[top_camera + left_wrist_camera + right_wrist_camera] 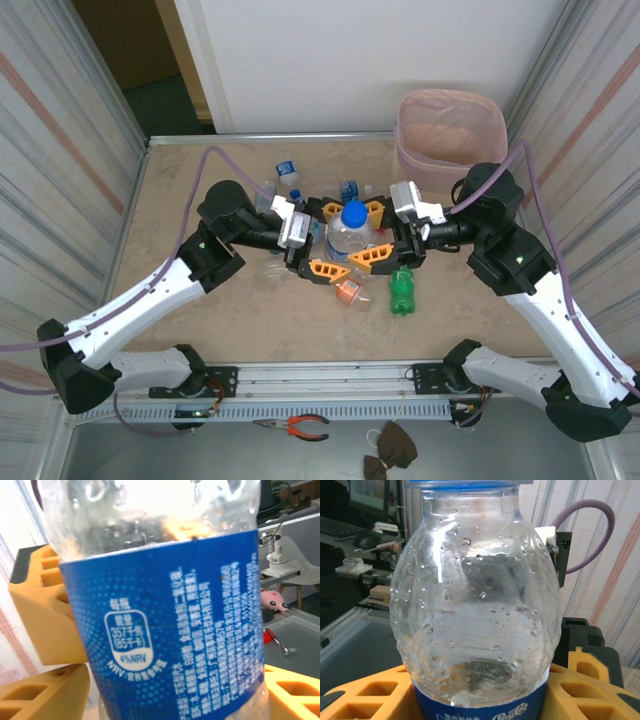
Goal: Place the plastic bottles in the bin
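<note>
the left pincer (pixel 326 238) and the right pincer (pixel 374 233) face each other over the middle of the surface (pixel 200 320). a clear bottle (pixel 348 238) with a blue cap (pixel 354 212) stands upright between them.

in the right wrist view we see the right pincer's orange fingers (pixel 365 695) set against both sides of the clear bottle at its blue label (pixel 485 710): this pincer is part open around the clear bottle.

in the left wrist view the clear bottle sits between the left pincer's fingers, one of them against the label. we cannot tell whether this pincer grips or stands slack.

a green bottle (pixel 401 290) lies on the surface just on the near side of the right pincer. further bottles (pixel 287 170) lie beyond the left pincer. the bin (pixel 412 160) stands upright beyond the right pincer, apart from it.
</note>
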